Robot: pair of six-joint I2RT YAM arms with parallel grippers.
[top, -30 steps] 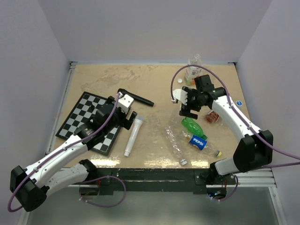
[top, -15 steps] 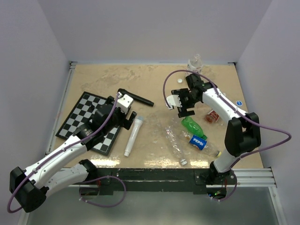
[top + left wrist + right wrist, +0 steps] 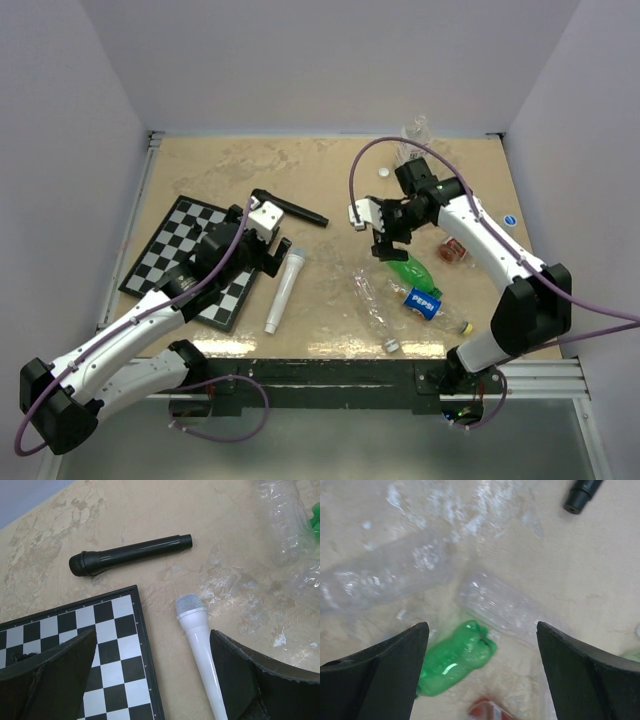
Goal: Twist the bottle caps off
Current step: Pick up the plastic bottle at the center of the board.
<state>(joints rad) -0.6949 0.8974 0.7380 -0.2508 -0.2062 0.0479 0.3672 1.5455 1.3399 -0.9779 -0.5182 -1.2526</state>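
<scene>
left pincer (image 3: 160,680) is wide and empty, over the white microphone (image 3: 200,645) and the chessboard (image 3: 115,645) edge. right pincer (image 3: 482,675) is also wide, gripping nothing, above the green bottle (image 3: 455,662) and a crushed clear bottle (image 3: 500,607) mid-bench. white cap (image 3: 384,172) lies loose near the bench (image 3: 200,170) far edge. blue cap (image 3: 509,221) is by the right edge. The bottle neck at the near edge looks capped, but it is too small to be sure.
</scene>
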